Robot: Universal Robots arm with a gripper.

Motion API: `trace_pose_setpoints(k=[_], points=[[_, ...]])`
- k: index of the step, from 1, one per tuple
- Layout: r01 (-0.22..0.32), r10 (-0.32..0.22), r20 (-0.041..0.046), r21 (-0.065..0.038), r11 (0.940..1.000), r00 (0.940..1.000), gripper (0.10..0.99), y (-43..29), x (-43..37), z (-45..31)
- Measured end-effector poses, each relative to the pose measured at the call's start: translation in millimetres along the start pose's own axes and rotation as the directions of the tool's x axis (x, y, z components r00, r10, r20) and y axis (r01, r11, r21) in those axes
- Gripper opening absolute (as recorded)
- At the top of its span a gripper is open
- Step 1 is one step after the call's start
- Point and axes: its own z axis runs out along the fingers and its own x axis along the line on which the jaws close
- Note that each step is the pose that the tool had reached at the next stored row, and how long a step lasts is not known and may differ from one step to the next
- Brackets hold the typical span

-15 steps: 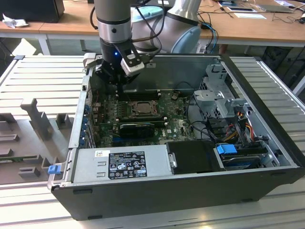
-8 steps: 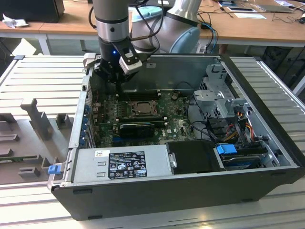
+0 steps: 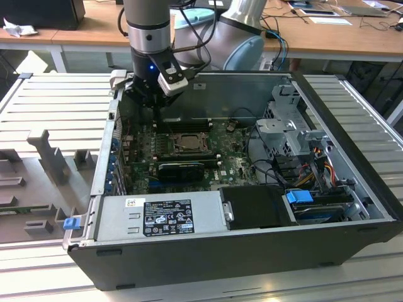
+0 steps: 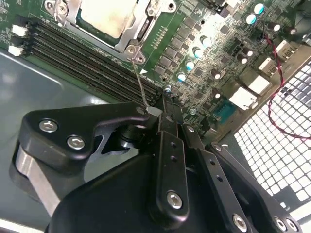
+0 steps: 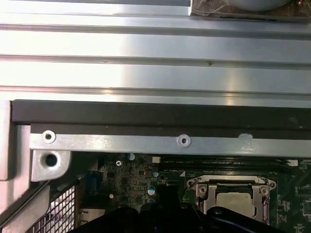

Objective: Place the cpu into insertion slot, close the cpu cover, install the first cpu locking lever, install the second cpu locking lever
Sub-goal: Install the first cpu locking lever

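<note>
The cpu [image 4: 104, 17] lies pale and flat in the insertion slot [image 3: 187, 143], and the cpu cover [image 4: 142, 25] is down around it as a metal frame. In the first wrist view the cpu [image 5: 236, 202] shows through the cover's window [image 5: 201, 191]. A thin wire locking lever [image 4: 139, 80] runs from the socket's corner up to my black gripper [image 4: 158, 112], which is shut on the lever's silver tip. In the exterior view the gripper [image 3: 155, 106] hangs over the board just behind the socket.
Long black memory slots [image 4: 82, 63] run beside the socket. The case's rear wall [image 5: 146, 116] and a perforated grille [image 4: 274, 145] with a red wire stand close to the gripper. A power supply [image 3: 160, 215] and a drive cage [image 3: 289, 132] take up the case's front and the exterior view's right.
</note>
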Motion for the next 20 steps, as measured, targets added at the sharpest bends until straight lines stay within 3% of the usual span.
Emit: trace_pose_setpoints(k=[20], points=[[0.000,0.000,-0.0001,0.000,1.0000,1.0000,0.106,-0.9,-41.3,1.0]])
